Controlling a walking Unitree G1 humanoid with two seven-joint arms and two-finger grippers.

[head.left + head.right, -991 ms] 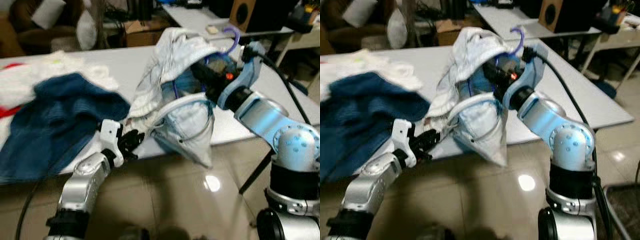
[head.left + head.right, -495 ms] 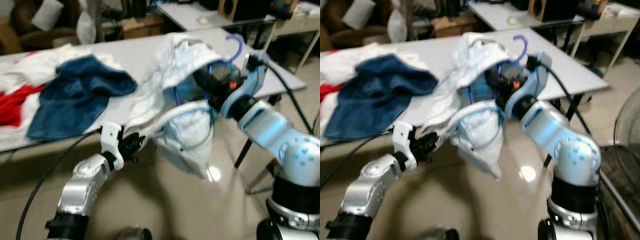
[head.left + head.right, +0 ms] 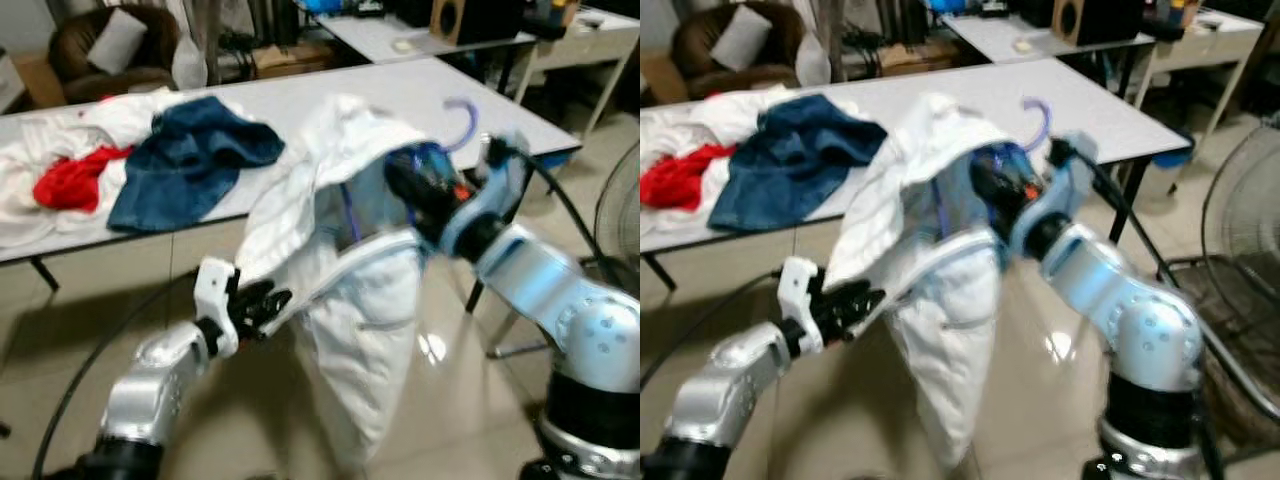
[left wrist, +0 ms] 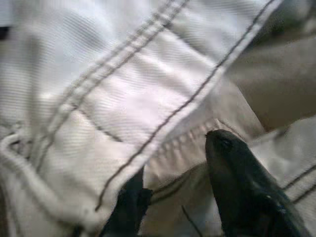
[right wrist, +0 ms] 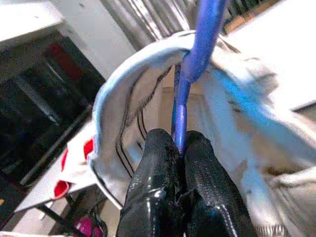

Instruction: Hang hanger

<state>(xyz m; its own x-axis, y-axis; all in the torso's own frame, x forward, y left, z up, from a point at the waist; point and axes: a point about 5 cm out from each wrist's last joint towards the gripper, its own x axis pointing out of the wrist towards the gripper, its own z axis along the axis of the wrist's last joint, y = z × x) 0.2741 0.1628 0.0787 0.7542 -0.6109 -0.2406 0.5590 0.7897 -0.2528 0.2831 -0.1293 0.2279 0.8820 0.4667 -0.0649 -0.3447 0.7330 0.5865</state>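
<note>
Open at the lower left hem of a white garment [image 3: 350, 330], left gripper [image 3: 262, 305] low and left of centre in the head views, black fingers [image 4: 242, 192] apart at a stitched fold of pale cloth in the left wrist view. Hanging from the blue hanger at mid-frame, the garment itself: a long white drape with dark seam lines, lowest tip dangling near the bottom centre over glossy beige floor tiles [image 3: 60, 330]. Higher, right of centre, right gripper [image 3: 415, 185] buried under the garment's upper folds, silver-blue arm [image 3: 545, 290] running off toward the lower right corner. Clamped shut on the blue hanger [image 5: 190, 69] in the right wrist view, both black fingertips pressed tight against either side of the thin blue shaft, white collar draped just beyond them around the neck of the hanger. Poking out above the cloth and just above-right of that gripper, the hanger's pale purple-blue hook [image 3: 462, 118], held in the air in front of the table edge, touching nothing else visible. Behind, across the upper half of the frame, a long grey table [image 3: 400, 85] carrying a dark blue denim garment [image 3: 190, 160], a red cloth [image 3: 68, 185] and more white laundry [image 3: 30, 215] at upper left. Farther back, a second table, a brown armchair [image 3: 110, 55] with a light cushion at top left, and a wooden speaker [image 3: 445, 15] at top right.
</note>
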